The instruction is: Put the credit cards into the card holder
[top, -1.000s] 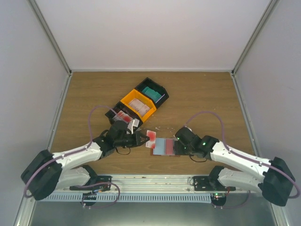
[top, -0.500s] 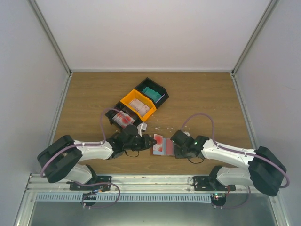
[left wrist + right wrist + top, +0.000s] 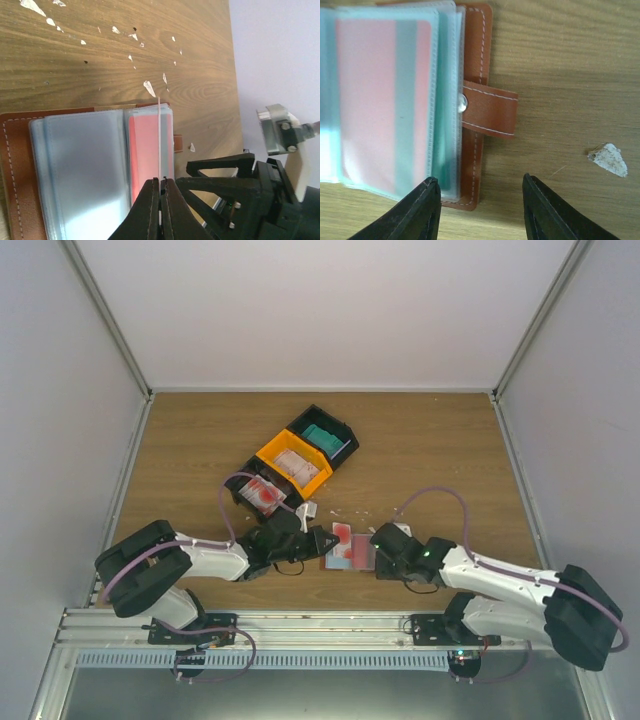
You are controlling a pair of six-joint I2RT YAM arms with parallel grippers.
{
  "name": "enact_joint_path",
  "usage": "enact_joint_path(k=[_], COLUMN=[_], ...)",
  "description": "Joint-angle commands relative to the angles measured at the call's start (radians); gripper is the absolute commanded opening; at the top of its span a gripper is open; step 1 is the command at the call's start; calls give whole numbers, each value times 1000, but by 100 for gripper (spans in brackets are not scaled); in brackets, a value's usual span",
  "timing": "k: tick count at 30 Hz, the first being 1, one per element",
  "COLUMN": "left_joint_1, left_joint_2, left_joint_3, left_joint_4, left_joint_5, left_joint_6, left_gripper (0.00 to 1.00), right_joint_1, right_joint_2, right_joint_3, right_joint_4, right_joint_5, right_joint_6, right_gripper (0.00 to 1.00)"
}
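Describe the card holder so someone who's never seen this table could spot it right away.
On the wooden table, look near the front edge, between the left gripper and right gripper. The card holder lies open there: flat brown stitched leather with clear plastic sleeves and a snap strap. The bins behind it are boxy black and orange plastic.

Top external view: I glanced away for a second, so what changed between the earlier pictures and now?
The left hand, shut on a white-and-red card, carried it rightward until it hangs over the open card holder. Both arms sank lower toward the table. The right hand kept its place at the holder's right edge, fingers apart. The holder and the bins stayed put.
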Motion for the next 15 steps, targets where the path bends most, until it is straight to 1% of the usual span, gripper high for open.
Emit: enact_joint_path(k=[1,7,10,15], left_joint_1=[-6,-6,-6,-6], left_joint_2=[1,19,27,42], left_joint_3=[-5,-9,-9,-10], left_joint_4=[38,45,52,67], left_joint_5=[-56,-43,-42,-33], left_joint_6=[38,47,47,38], left_gripper=[0,0,0,0], right_joint_1=[10,10,10,10], right_joint_2=[-63,-74,-47,50], right_joint_3=[19,57,62,68], right_joint_4=[18,30,39,31], right_joint_5=[12,41,45,53], right_joint_6=[0,-14,-23,-26], right_gripper=[49,65,68,66])
